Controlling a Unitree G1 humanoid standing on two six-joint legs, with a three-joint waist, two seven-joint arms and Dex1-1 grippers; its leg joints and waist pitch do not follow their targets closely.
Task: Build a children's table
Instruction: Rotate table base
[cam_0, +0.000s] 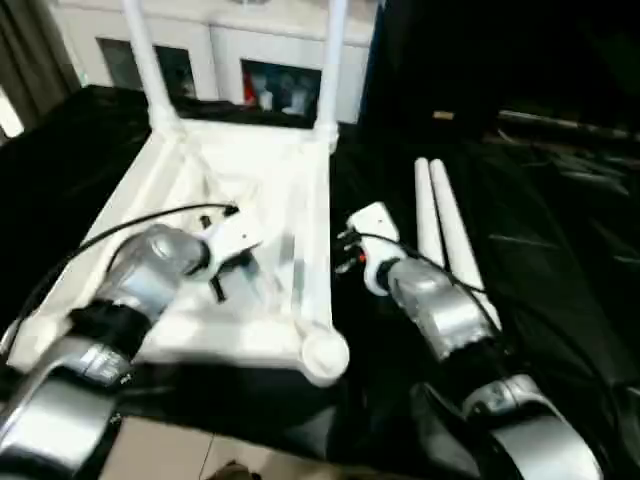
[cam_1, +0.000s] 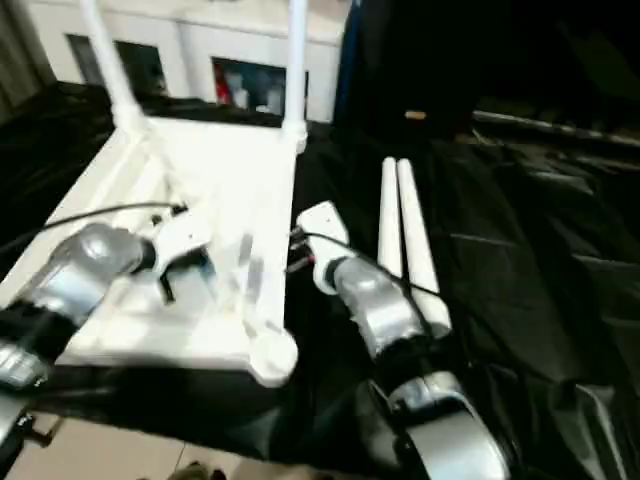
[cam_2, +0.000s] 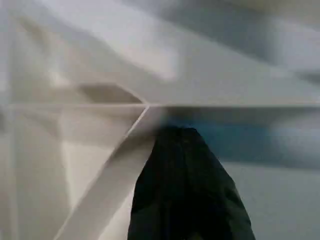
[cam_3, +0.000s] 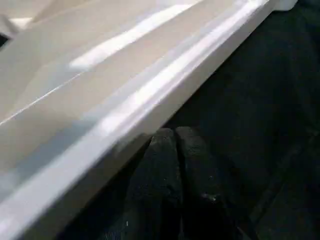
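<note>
The upturned tabletop (cam_0: 250, 200) is lying near the black table's (cam_0: 560, 250) left edge, two fitted legs (cam_0: 145, 60) running off-frame. Left fingers (cam_2: 185, 190) and right fingers (cam_3: 170, 165) are moving clenched, empty; two loose legs (cam_0: 445, 235) are lying alongside.

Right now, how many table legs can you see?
4: one standing in the tabletop's far left corner, one in its far right corner, and two lying side by side on the black cloth.
</note>
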